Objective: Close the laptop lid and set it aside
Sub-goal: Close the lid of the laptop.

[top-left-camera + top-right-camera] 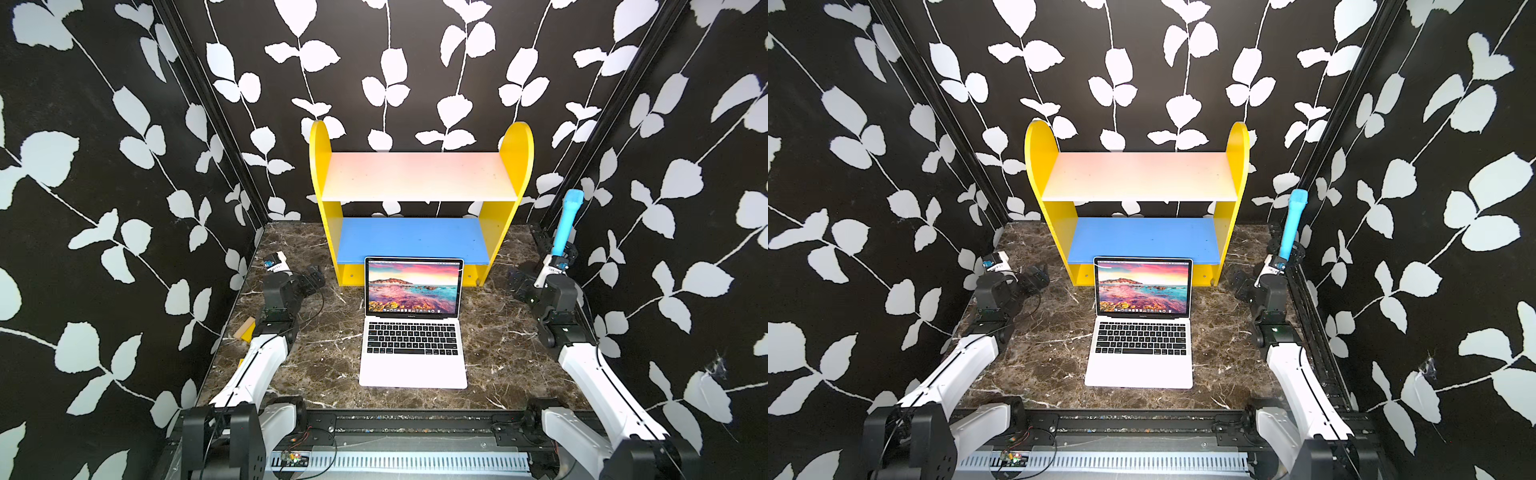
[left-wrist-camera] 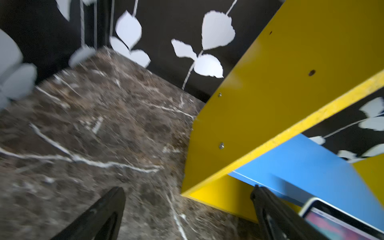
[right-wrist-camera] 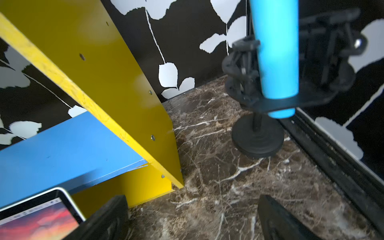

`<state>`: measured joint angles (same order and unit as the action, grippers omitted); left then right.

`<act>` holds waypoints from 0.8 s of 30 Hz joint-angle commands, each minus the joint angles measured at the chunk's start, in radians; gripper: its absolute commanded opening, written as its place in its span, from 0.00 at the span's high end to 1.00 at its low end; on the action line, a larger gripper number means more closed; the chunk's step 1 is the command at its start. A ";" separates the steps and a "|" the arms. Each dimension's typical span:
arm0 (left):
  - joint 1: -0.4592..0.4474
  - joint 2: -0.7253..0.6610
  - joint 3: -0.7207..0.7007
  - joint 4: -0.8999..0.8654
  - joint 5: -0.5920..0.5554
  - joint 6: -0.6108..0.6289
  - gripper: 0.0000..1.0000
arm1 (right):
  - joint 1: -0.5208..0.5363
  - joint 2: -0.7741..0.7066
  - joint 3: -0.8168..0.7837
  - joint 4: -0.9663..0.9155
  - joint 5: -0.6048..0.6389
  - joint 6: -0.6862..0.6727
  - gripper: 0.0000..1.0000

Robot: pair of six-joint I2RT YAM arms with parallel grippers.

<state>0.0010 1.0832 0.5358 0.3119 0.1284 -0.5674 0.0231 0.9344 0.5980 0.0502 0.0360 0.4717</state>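
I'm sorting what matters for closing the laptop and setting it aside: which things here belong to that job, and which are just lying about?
For the job: laptop, lid, left gripper, right gripper (both open).
Lying about: shelf, blue tube, small tan block.

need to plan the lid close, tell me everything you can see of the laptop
The laptop is thin, silver-white and metal-looking, with black keys and a bare palm rest toward the robot. Its lid stands open, roughly upright, its black-bezelled screen lit with a pink-and-teal coast picture. The base lies flat on the marble table, centred, with the lid just in front of the blue board of the yellow shelf unit. Whether lid and board touch cannot be told.
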 commanded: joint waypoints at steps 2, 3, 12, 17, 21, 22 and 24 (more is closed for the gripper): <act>-0.004 -0.005 -0.066 0.059 0.196 -0.222 0.02 | -0.005 -0.051 0.009 -0.060 -0.166 0.056 0.00; -0.007 -0.023 -0.080 0.053 0.200 -0.230 0.02 | 0.000 -0.056 0.011 -0.063 -0.197 0.052 0.02; -0.142 -0.185 -0.095 -0.139 0.099 -0.179 0.02 | 0.221 -0.004 0.138 -0.174 -0.141 -0.047 0.05; -0.208 -0.241 -0.107 -0.194 0.074 -0.165 0.01 | 0.384 0.092 0.248 -0.214 -0.061 -0.095 0.07; -0.254 -0.276 -0.123 -0.221 0.052 -0.156 0.02 | 0.472 0.193 0.342 -0.225 -0.033 -0.112 0.08; -0.264 -0.286 -0.128 -0.227 0.045 -0.154 0.02 | 0.488 0.220 0.363 -0.225 -0.029 -0.115 0.09; -0.284 -0.301 -0.136 -0.237 0.031 -0.151 0.02 | 0.517 0.278 0.419 -0.234 -0.020 -0.121 0.10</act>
<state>-0.2623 0.8093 0.4221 0.1127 0.1917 -0.7403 0.5095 1.1675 0.9550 -0.1749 -0.0265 0.3790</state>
